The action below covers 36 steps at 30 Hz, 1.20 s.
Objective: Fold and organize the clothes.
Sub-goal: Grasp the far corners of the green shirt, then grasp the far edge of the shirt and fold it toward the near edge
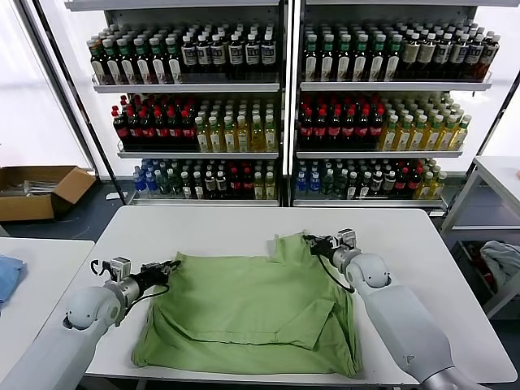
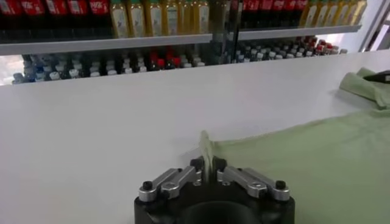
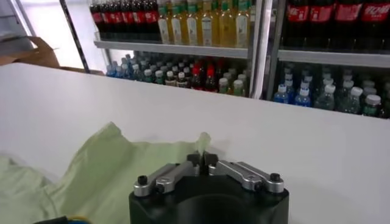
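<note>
Mid-table, the green shirt (image 1: pixel 248 313) lies spread; left gripper (image 1: pixel 168 269) pinches its 9 o'clock corner, right gripper (image 1: pixel 315 242) its 2 o'clock corner. Moving both evenly should keep the fold straight.

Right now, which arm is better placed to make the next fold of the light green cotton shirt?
Neither alone, I judge. The left gripper is shut on the light green cotton shirt at its far left corner, and the right gripper is shut on its far right corner. Both look equally ready to fold together.
</note>
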Tool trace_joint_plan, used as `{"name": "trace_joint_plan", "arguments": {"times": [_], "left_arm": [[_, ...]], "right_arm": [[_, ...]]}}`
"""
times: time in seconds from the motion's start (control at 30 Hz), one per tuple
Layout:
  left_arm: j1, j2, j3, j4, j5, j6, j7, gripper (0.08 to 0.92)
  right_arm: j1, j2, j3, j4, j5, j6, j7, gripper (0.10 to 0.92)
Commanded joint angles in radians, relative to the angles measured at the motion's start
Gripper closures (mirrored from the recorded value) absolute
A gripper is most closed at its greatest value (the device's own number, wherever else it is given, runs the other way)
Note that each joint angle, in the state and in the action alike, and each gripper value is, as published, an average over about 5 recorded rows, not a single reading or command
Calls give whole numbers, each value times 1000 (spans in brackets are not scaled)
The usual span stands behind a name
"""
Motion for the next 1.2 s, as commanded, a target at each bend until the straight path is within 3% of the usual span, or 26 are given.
{"name": "trace_joint_plan", "arguments": {"times": [0.03,0.3,0.73,1.2], "left_arm": [[29,0,-32,-104,-13,-34,-28,902],[150,4,-137,-281,-22,-34,-57,911],[440,21,-340,-485,-26,17,-125,911],[720,-6,-533,-607,17,53,-95,911]], "right_arm": [[-83,-19,61,220,126,-15,65,920],[-218,-70,143,449,204,-27,114,920],[-736,-117,450,838,214,-19,145,920],[-1154,13,597,978,135,14,96,920]]}}
